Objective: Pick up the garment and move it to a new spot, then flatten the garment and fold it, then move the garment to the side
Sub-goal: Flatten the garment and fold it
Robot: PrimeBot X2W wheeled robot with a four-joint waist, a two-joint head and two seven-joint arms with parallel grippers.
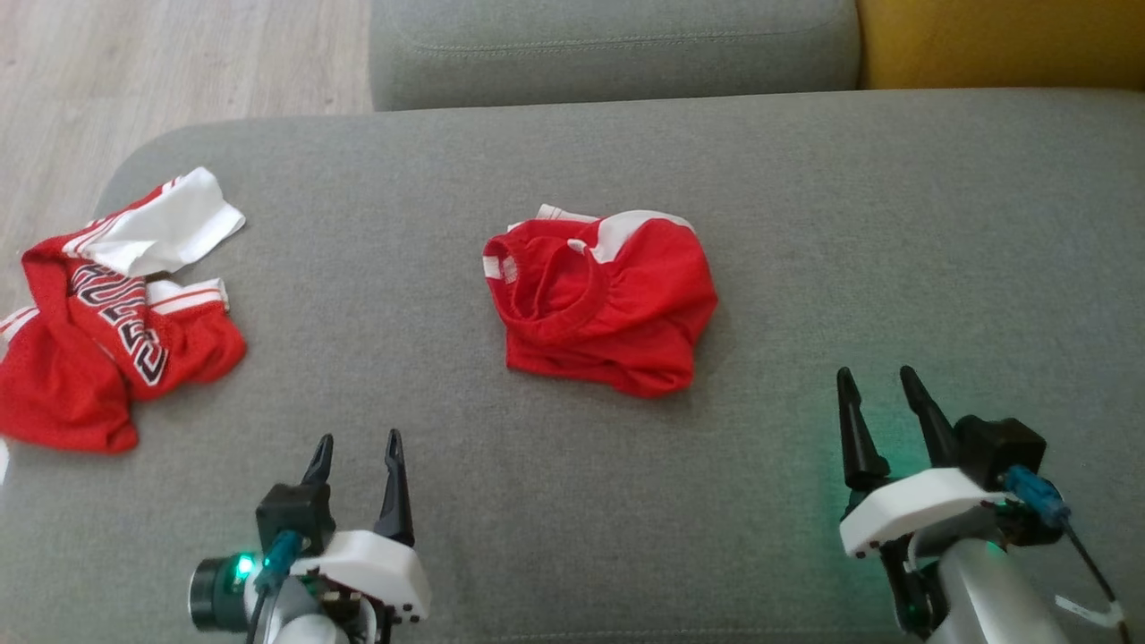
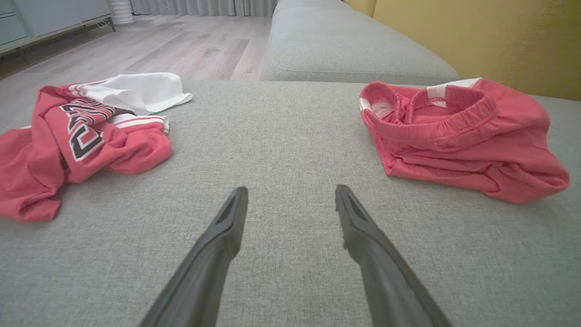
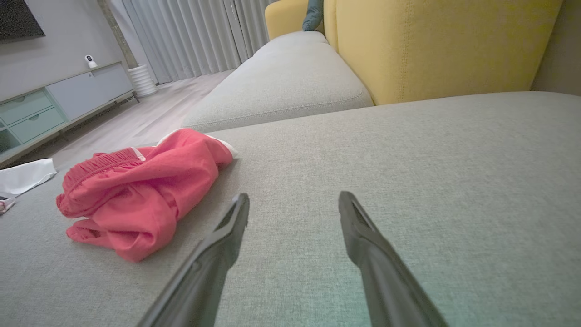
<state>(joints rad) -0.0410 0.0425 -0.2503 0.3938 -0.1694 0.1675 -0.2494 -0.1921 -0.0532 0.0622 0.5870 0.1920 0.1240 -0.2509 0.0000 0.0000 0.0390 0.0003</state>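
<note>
While the left tool (image 1: 358,438) and right tool (image 1: 875,371) hover spread apart and empty, the red shorts (image 1: 617,313) lie bunched mid-sofa (image 1: 894,224), ahead and between them, waistband leftward, seemingly about equally near both.

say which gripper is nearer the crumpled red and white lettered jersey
Left. The left gripper sits to the right of the crumpled red and white lettered jersey; the right gripper lies to the right of the bunched red shorts.
</note>
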